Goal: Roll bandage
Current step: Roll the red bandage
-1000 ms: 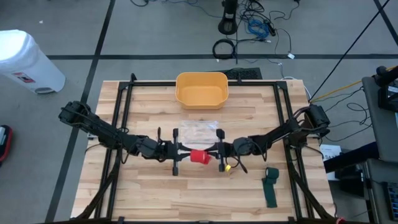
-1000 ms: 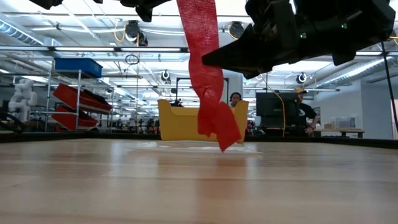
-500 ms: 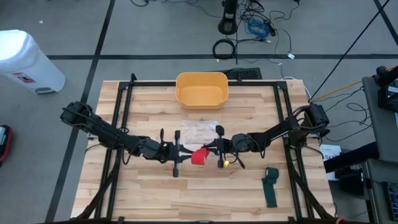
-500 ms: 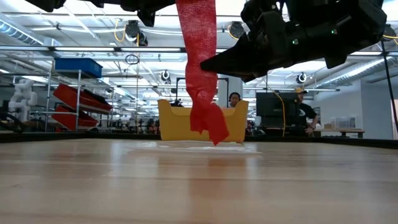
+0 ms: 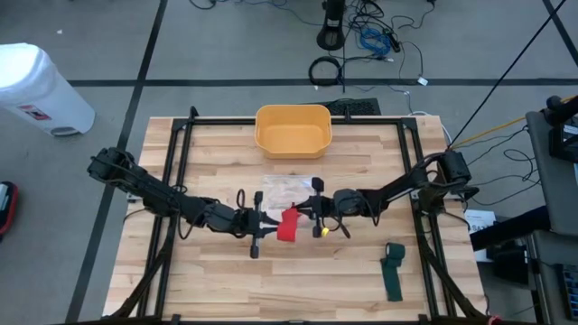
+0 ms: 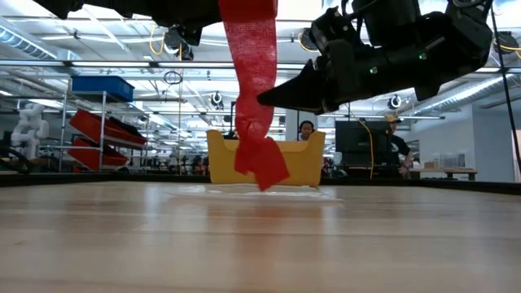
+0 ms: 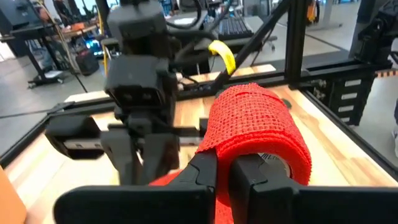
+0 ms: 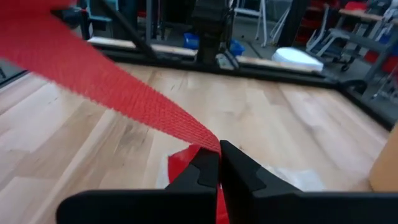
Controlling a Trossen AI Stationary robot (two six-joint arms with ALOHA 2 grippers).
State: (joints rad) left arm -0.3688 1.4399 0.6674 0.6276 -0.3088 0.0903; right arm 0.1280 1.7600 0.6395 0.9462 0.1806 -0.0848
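Two robot arms meet over the middle of the wooden bench [image 5: 208,280], a red bandage [image 5: 287,226] stretched between them. The left end effector [image 7: 222,171] has its fingers clamped together on a wound turn of the bandage, the roll sitting just ahead of its tips with its axis running along the fingers. The right end effector [image 8: 219,163], also pinched tight, grips the flat strip, which runs taut away from it toward the left arm. The loose tail hangs down between the two, its end appearing just clear of the bench. Any further winding looks to hinge on that short span. A yellow bin [image 5: 293,129] and a green bandage [image 5: 393,269] lie apart.
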